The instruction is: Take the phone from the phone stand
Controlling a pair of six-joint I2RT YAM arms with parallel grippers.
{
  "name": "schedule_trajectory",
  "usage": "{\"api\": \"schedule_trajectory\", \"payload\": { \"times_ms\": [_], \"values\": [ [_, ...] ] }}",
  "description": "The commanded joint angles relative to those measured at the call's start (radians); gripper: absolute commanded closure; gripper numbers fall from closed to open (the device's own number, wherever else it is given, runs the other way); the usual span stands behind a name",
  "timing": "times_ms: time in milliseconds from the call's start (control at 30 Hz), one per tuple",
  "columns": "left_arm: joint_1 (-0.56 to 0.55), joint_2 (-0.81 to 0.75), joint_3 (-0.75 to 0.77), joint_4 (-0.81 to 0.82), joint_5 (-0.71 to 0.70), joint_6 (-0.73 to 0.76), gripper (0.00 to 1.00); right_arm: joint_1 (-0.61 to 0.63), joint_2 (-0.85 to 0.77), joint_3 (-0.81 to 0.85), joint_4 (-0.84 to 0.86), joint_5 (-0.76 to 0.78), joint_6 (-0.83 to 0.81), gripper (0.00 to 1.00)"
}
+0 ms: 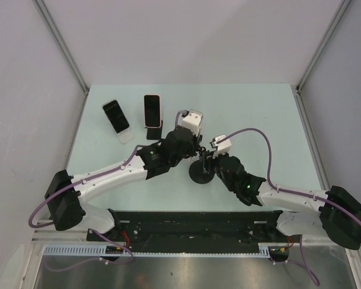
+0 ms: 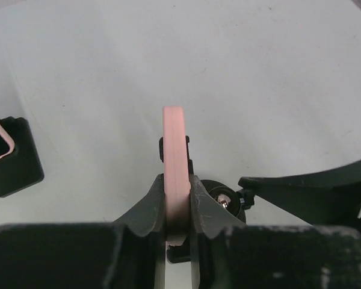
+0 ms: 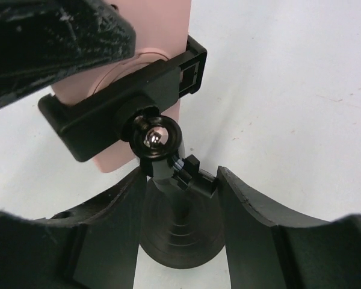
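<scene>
The phone in a pink case [image 2: 174, 150] stands on edge in the clamp [image 3: 120, 114] of a black phone stand [image 3: 180, 235]. My left gripper [image 2: 177, 198] is shut on the phone's two faces, just above the clamp. The phone's back also shows in the right wrist view [image 3: 159, 27]. My right gripper [image 3: 180, 186] is closed around the stand's stem and knob, below the ball joint. In the top view the left gripper [image 1: 189, 146] and right gripper [image 1: 206, 161] meet over the stand's round base [image 1: 198, 176]; the phone is hidden there.
Two other phones stand at the back left: a black one on a white stand [image 1: 116, 115] and a pink-cased one on a black block stand [image 1: 152, 110]. That block [image 2: 15, 159] is at the left in the left wrist view. Walls enclose the table.
</scene>
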Motion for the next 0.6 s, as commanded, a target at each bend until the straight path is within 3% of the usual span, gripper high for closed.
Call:
{"api": "schedule_trajectory", "payload": {
  "times_ms": [0,67,133,233,333,567],
  "values": [
    [0.004,0.005,0.015,0.021,-0.027,0.013,0.93,0.008,-0.009,0.004,0.073,-0.075,0.011,0.49],
    [0.004,-0.01,-0.001,0.021,-0.018,0.028,1.0,0.003,-0.025,0.005,0.062,-0.118,-0.012,0.34],
    [0.004,-0.027,-0.018,0.027,0.002,0.041,1.0,-0.035,-0.053,0.005,0.035,-0.174,-0.024,0.18],
    [0.002,-0.05,-0.039,0.045,0.022,0.062,1.0,-0.142,-0.094,0.005,-0.037,-0.351,-0.009,0.06],
    [0.002,-0.084,-0.07,0.073,0.047,0.087,0.99,-0.211,-0.148,0.01,-0.103,-0.489,-0.041,0.05],
    [0.001,-0.136,-0.116,0.13,0.131,0.133,0.99,-0.291,-0.164,0.065,-0.22,-0.701,-0.148,0.14]
  ]
}}
